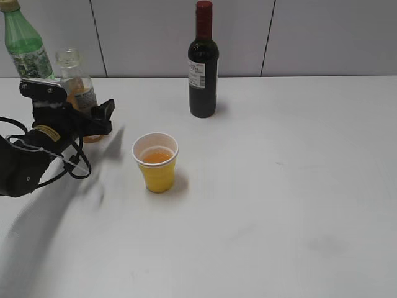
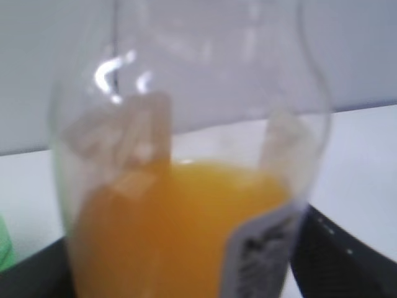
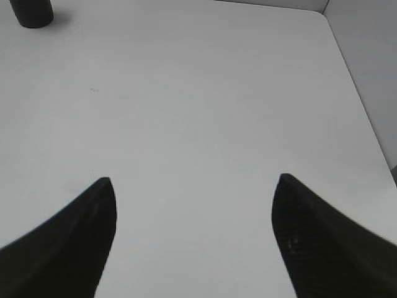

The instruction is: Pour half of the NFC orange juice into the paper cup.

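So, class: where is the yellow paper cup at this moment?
In the exterior view, the paper cup stands upright left of centre on the white table, right of the orange juice bottle and nearer the camera than the wine bottle.

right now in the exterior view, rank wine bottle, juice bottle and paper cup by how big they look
1. wine bottle
2. juice bottle, partly hidden by the left arm
3. paper cup, smallest though nearest the camera

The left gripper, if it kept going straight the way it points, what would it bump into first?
Most likely the NFC orange juice: it stands right between the left gripper fingers.
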`<state>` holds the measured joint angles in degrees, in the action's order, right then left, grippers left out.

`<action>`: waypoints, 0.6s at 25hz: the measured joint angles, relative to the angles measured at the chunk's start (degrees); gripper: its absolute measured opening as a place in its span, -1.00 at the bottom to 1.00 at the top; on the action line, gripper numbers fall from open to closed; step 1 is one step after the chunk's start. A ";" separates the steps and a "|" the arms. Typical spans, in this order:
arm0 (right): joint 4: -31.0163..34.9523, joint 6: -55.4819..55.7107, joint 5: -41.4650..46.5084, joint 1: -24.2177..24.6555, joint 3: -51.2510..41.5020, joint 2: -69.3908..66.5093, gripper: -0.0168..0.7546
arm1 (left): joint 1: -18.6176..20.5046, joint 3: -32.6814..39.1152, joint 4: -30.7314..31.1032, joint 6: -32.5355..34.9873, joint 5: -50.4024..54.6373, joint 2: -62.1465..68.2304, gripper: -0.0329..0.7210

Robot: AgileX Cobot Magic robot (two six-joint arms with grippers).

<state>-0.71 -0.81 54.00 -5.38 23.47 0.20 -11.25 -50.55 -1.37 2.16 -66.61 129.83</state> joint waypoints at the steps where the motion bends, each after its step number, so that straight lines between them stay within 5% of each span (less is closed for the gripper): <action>1: 0.00 0.00 0.00 0.00 0.00 0.00 0.58 | 0.00 0.00 0.24 0.00 -0.75 0.00 0.79; 15: 0.00 0.00 0.00 0.00 0.00 0.00 0.58 | 0.00 14.65 -1.76 0.16 -2.61 -5.50 0.86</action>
<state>-0.71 -0.81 54.00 -5.38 23.47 0.20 -11.25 -35.90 -3.13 2.32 -69.22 124.34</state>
